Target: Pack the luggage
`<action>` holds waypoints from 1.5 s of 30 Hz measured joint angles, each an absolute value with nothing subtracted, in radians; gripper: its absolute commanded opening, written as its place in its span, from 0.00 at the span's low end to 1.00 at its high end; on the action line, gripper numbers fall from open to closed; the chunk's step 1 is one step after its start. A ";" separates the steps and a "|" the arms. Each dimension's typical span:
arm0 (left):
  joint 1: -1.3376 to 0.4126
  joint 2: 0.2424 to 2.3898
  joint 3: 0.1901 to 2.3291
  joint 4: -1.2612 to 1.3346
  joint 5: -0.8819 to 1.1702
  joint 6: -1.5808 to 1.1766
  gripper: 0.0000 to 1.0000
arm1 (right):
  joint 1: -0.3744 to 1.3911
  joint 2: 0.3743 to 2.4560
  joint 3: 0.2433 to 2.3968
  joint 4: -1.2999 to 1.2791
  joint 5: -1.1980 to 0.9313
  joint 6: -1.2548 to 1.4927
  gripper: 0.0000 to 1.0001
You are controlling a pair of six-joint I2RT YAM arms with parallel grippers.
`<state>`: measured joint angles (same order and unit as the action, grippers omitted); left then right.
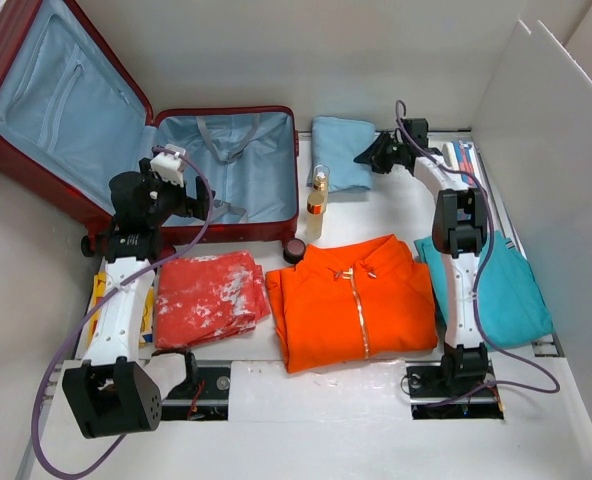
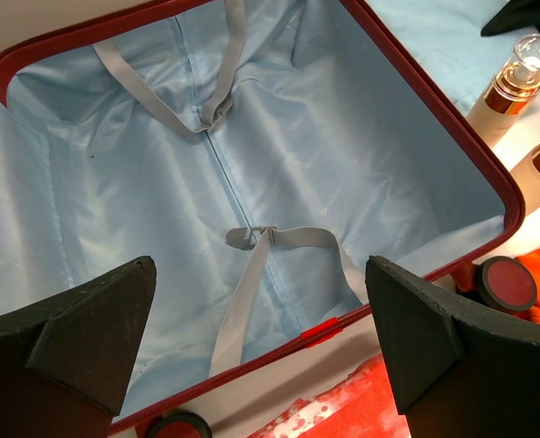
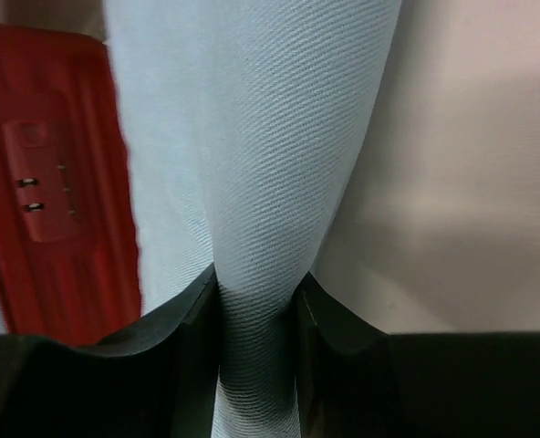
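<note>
The luggage (image 1: 261,165) lies open at the back left, dark red with a light blue lining and grey straps, its lid leaning back. My left gripper (image 1: 183,200) hovers over its near rim, open with nothing between the fingers; in the left wrist view the left gripper (image 2: 259,274) frames the empty lining of the luggage (image 2: 343,155). My right gripper (image 1: 369,157) is shut on the edge of a folded light blue cloth (image 1: 338,150) to the right of the luggage. The right wrist view shows this cloth (image 3: 261,137) pinched in the right gripper (image 3: 258,301), with the red shell of the luggage (image 3: 60,182) on the left.
An orange jacket (image 1: 351,300) lies in the middle, a red and white cloth (image 1: 208,295) to its left, a teal garment (image 1: 511,290) under the right arm. A perfume bottle (image 1: 318,200) and a round dark red compact (image 1: 295,250) stand by the luggage's right front corner. White walls (image 1: 546,150) close the right side.
</note>
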<state>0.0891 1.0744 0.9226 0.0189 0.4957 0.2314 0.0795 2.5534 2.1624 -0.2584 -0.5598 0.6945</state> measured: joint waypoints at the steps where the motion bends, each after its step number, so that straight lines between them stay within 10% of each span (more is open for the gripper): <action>1: 0.089 1.076 0.923 0.020 0.496 0.231 0.95 | 0.080 2.547 2.162 -0.257 -0.562 0.703 0.00; 45: 0.062 1.225 1.047 0.123 0.585 0.237 0.92 | 0.192 2.329 2.390 -0.102 -0.272 0.831 0.00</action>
<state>0.0620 1.2251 1.0473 0.1226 0.5854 0.2375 0.1921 2.3287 2.3901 -0.1024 -0.2722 0.8307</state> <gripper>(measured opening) 0.917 0.365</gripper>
